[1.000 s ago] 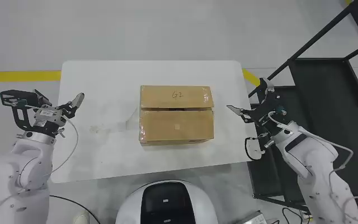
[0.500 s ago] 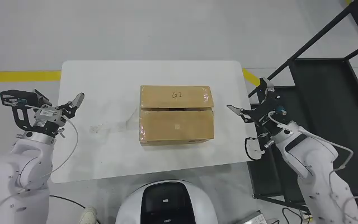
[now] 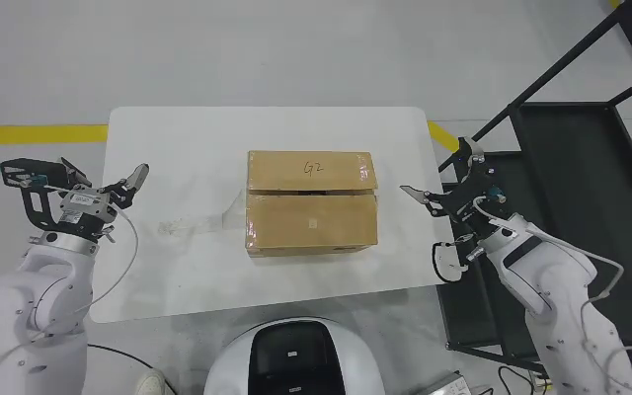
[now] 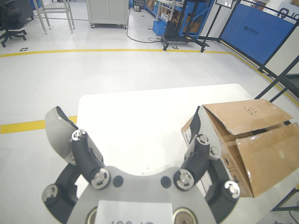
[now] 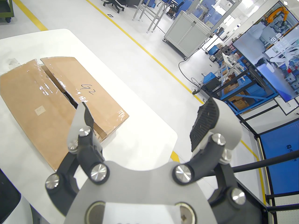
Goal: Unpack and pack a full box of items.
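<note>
A brown cardboard box (image 3: 311,202) sits at the middle of the white table (image 3: 178,138), its two top flaps folded down with a narrow dark gap between them. My left gripper (image 3: 104,174) hangs open off the table's left edge, well apart from the box. My right gripper (image 3: 437,170) hangs open just past the table's right edge, level with the box. In the left wrist view the box (image 4: 257,138) lies beyond the open gripper (image 4: 127,117). The right wrist view has the box (image 5: 46,108) past the open gripper (image 5: 144,108), with nothing between the fingers.
A black metal rack (image 3: 563,138) stands close to the table's right side, beside my right arm. A small scrap of clear film (image 3: 178,226) lies on the table left of the box. Bare tabletop surrounds the box on all sides.
</note>
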Controlling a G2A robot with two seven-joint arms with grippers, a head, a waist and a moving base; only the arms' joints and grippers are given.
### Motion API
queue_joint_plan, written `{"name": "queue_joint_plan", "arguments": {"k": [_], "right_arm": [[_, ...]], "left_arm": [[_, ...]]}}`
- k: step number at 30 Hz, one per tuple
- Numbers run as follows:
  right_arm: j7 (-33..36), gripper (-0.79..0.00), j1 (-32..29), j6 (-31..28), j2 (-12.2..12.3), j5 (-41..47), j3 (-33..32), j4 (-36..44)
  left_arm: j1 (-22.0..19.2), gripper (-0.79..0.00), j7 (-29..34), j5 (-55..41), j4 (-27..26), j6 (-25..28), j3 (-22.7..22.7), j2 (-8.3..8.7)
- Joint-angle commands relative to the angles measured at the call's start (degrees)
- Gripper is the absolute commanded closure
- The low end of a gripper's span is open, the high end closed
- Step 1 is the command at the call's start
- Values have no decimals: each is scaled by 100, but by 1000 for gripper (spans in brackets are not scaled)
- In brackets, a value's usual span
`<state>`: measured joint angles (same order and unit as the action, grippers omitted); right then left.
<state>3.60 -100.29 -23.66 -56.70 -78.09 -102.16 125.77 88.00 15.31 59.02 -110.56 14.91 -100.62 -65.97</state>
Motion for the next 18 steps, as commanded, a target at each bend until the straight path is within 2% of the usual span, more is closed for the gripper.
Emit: {"name": "queue_joint_plan", "arguments": {"k": [1,16,18], "right_arm": [[0,-785,0,0,0,0,0,0],[2,-785,-4,-10,-1,13,11,-14],[-10,-785,18,-171,1,44,81,-68]], "left_arm": [[0,-784,0,0,0,0,0,0],[0,-785,0,-1,0,0,0,0],[0,-785,0,-1,0,0,0,0]]}}
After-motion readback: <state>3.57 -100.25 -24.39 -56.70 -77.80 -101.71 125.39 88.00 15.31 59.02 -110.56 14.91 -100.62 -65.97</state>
